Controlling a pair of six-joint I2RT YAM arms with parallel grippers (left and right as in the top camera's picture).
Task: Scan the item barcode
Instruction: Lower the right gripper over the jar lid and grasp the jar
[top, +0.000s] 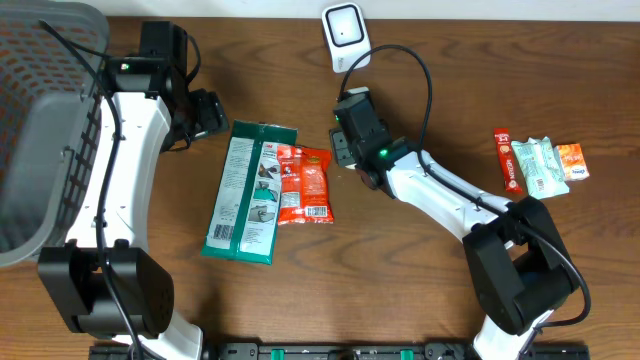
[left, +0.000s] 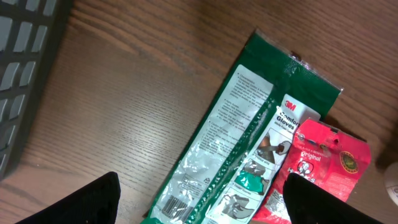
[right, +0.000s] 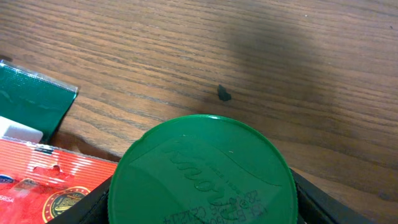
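The item is a green-lidded container (right: 202, 162), and from the right wrist camera almost all that shows of it is the lid: a round, flat, matte green disc with raised script lettering moulded across it (it looks like a brand name, but its lower part runs out of the picture). The lid faces the wrist camera squarely, so the container's axis runs along the gripper's own line, down toward the table (right: 261, 56). The body under the lid is hidden, so I cannot tell whether it is tall or squat. The right gripper (right: 202, 199) has it clamped, jaws partly spread with a dark finger against each side. In the overhead view this gripper hangs over the middle of the table, near the white scanner (top: 343, 30) standing at the far edge and just right of a red snack pack (top: 305, 185); the container itself is covered there by the gripper. The left gripper (top: 205, 112) stands wide open with nothing in it, by the far end of a green glove pack (top: 248, 190), which lies lengthwise near to far with the red pack overlapping its right edge. A grey basket (top: 40, 130) sits at the left, and a few small packets (top: 540, 165) lie well apart at the right.
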